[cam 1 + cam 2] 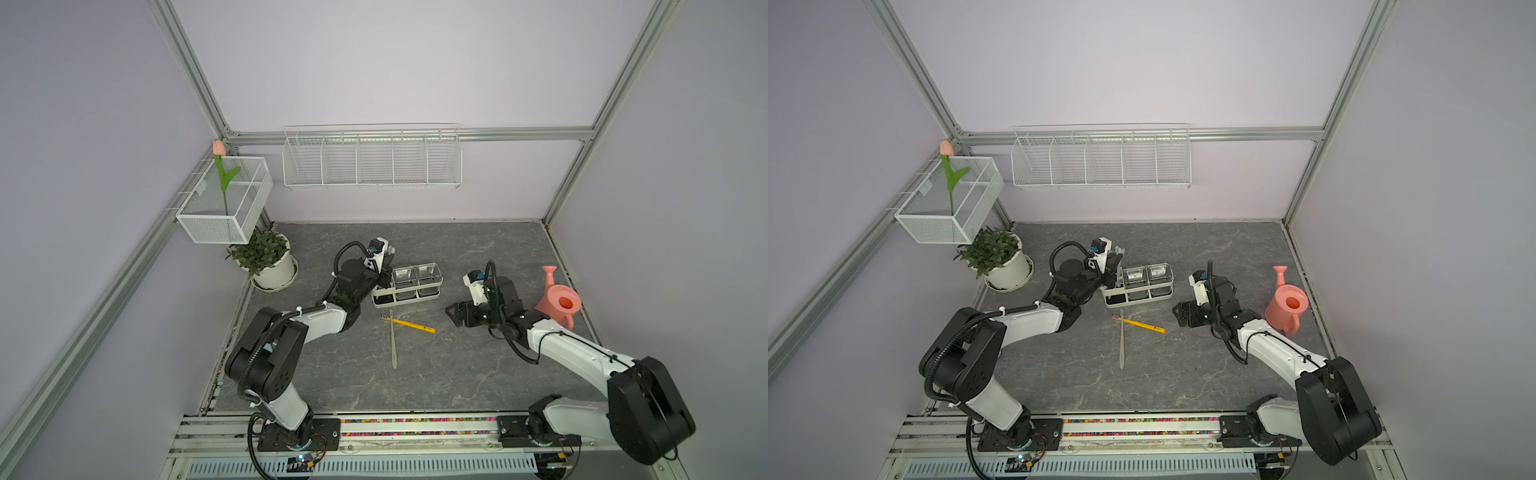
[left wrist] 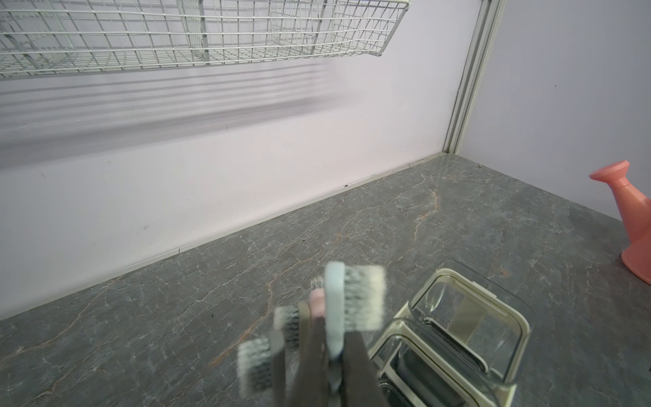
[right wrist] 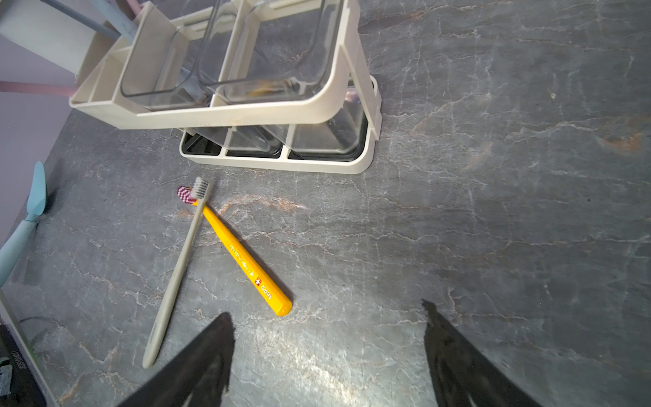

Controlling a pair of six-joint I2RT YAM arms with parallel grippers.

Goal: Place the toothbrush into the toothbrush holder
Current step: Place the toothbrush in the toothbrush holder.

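In both top views your left hand [image 1: 384, 268] sits at the left end of the holder [image 1: 405, 302], over its cream section. Your right hand [image 1: 453, 316] hangs low over the table [image 1: 478, 374], apart and empty. It is just right of a yellow brush [image 1: 411, 325] and a grey brush [image 1: 393, 343] that lie crossed near their heads in front of the holder. From the left wrist you see the left hand clamped on the pale-blue toothbrush [image 2: 334, 310], head up. Other brush heads [image 2: 287, 322] crowd right beside it, and the clear cups [image 2: 493, 334] stand next door. Its lower end is hidden, so you cannot tell whether it is inside that cream section. That, I judge, is your main risk: let go with the tip above or on the rim, and the toothbrush will likely topple onto the table. Open wide among those heads and a finger may snag one and drag it out as you lift. Pressing down could also shove the holder, which looks light. From the right wrist, the spread fingers [image 3: 204, 363] frame bare table beside the crossed pair. A careless sweep there would scatter them, and lifting either one will probably disturb its partner.
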